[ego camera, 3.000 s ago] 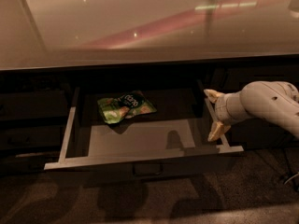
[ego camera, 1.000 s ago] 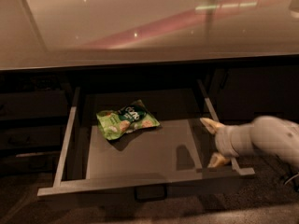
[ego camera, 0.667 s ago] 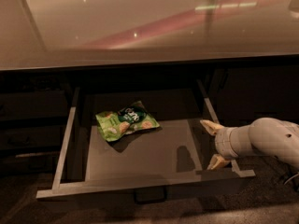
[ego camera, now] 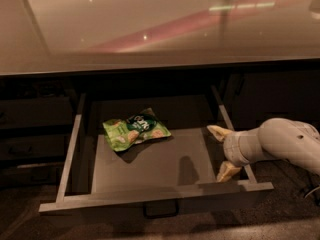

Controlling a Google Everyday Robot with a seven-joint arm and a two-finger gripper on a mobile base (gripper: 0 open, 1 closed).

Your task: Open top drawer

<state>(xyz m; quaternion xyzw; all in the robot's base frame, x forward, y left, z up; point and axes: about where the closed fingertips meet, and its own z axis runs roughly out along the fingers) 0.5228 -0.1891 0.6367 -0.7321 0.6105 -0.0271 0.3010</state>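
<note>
The top drawer (ego camera: 70,146) stands pulled far out from under the counter, with pale grey side rails and a front edge bearing a small dark loop handle (ego camera: 161,209). A green snack bag (ego camera: 135,129) lies inside on its dark floor, left of centre. My gripper (ego camera: 223,151) is at the drawer's right side, on a white arm coming in from the right. Its two cream fingers (ego camera: 227,171) are spread apart, one above the other along the right rail, with nothing between them.
A glossy pale countertop (ego camera: 150,29) overhangs the drawer. Dark shallower drawer fronts (ego camera: 30,149) sit to the left, and a dark cabinet door (ego camera: 270,94) to the right. The floor (ego camera: 100,226) is dark and speckled.
The drawer has slid further out toward the camera since three seconds ago, and my gripper has moved down and forward with it. Little has changed in the last second.
</note>
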